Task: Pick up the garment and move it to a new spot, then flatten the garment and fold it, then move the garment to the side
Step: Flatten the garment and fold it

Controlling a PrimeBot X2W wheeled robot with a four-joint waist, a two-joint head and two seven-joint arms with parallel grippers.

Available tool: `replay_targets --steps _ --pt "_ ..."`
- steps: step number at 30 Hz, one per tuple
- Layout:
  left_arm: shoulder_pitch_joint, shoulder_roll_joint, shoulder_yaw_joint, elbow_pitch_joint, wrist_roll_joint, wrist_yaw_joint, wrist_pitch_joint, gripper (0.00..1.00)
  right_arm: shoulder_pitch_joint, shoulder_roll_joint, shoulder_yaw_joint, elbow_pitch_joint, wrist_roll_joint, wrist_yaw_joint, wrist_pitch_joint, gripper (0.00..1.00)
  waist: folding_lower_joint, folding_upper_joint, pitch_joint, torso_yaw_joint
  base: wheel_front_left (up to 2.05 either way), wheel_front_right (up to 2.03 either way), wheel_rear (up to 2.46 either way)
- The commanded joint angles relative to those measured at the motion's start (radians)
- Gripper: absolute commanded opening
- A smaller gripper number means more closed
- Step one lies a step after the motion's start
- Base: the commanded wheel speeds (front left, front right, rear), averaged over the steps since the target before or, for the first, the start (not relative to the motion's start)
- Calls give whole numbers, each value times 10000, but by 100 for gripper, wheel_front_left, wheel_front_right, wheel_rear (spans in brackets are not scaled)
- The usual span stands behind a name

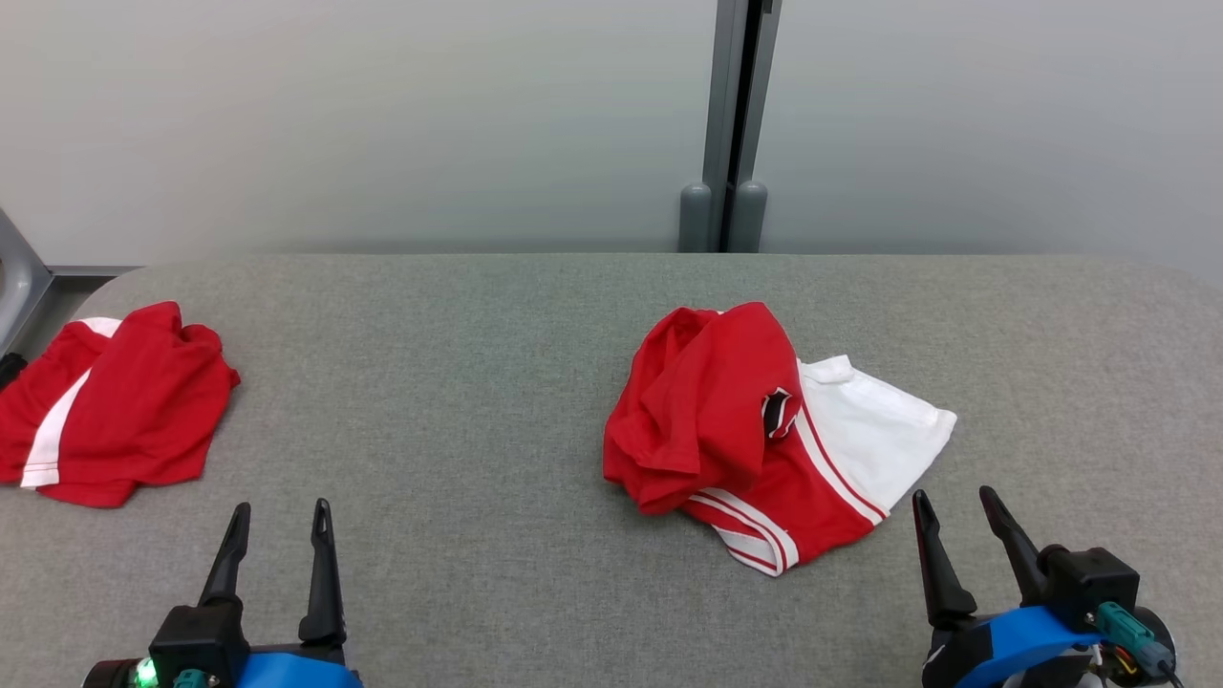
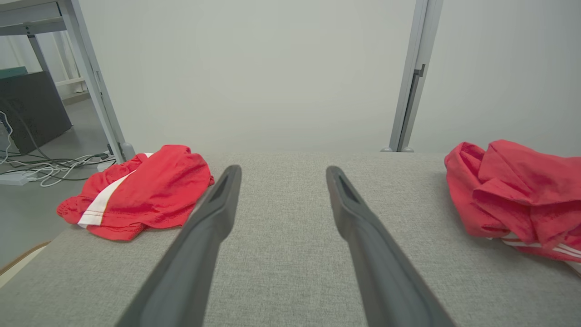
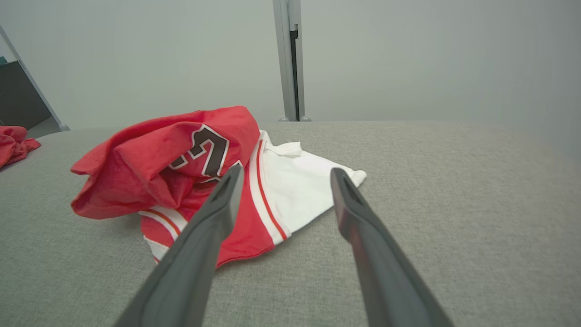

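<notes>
Grey fabric table [image 1: 478, 382]; left gripper [image 1: 283, 505], right gripper [image 1: 952, 492] spread wide, empty; right one near the red-and-white jersey [image 1: 707, 401]; pinch its raised red fold.

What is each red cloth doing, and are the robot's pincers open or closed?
Red-and-white fabric jersey with a dark number: crumpled in a heap on the grey cloth-covered table, not held.
Red fabric garment with a white stripe: bunched up at the table's left edge, untouched.
Left pincer: open, empty.
Right pincer: open, empty, near the jersey.
</notes>
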Motion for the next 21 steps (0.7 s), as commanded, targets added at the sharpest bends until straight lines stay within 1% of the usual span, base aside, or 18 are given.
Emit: replay_targets --steps 1,21 --pt "-186 -36 74 26 101 -42 -50 100 42 -29 15 31 80 2 -36 100 0 -1 10 -1 0 0 0" --pt "-233 -211 375 122 315 -225 -51 100 26 -30 -2 133 72 2 -36 100 0 -1 3 25 0 0 0"
